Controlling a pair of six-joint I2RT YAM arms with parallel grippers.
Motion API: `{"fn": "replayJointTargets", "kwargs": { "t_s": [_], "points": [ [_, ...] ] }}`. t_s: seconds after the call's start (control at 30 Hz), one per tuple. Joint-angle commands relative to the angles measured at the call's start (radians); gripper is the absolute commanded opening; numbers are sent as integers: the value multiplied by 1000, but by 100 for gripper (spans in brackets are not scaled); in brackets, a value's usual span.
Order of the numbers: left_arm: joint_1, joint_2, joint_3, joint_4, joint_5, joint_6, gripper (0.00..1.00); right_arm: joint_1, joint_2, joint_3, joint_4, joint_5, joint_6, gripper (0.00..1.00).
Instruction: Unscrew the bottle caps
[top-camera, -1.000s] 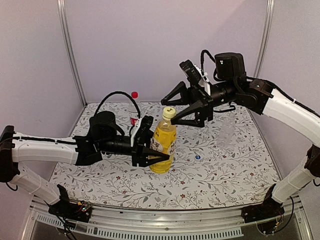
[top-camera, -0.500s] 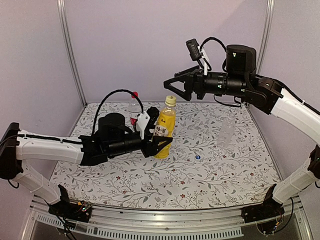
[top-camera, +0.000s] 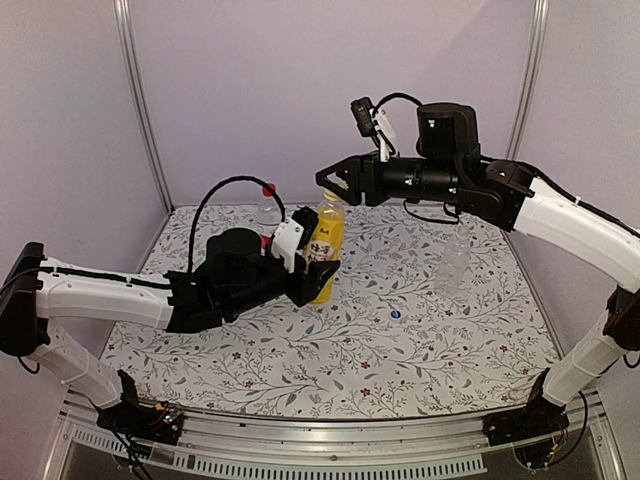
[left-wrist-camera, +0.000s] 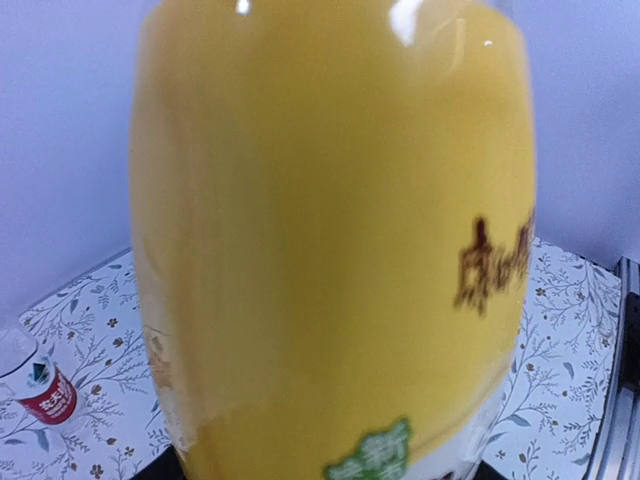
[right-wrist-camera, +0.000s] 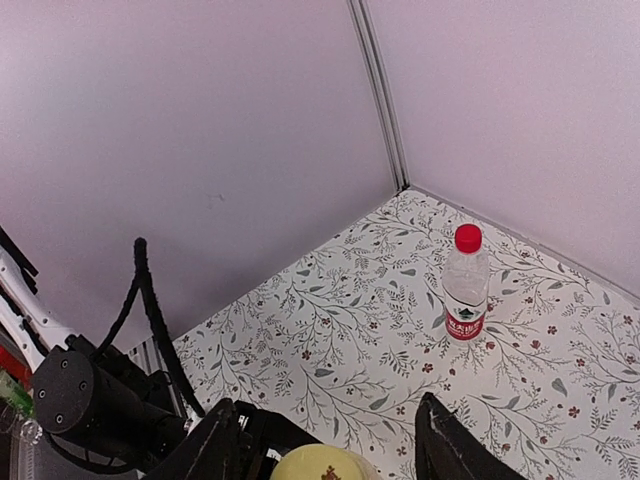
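Three bottles (top-camera: 455, 262), three caps (top-camera: 396, 315); left gripper (top-camera: 318, 274) grips the yellow bottle (top-camera: 326, 232).

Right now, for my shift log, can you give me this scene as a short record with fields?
left gripper: shut on yellow-orange bottle
right gripper: jaws open, one either side of yellow cap
red-capped bottle: standing at the back left, cap on
clear bottle: standing alone at the right
blue cap: lying loose near the middle
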Motion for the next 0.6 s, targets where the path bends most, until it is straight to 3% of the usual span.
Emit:
{"fn": "replayJointTargets", "kwargs": {
  "t_s": [0.0,0.13,0.4,0.57],
  "points": [
    [-12,3,28,-8,-49,4,53,12,10,24,1,-14,5,56],
    [-11,3,31,-16,-60,5,53,13,15,24,-2,-23,3,52],
    [-11,-7,28,-15,-64,8,52,13,24,25,-10,-6,-2,55],
    [-11,-11,24,-13,-68,7,53,13,28,25,-14,-3,-4,50]
  ]
}}
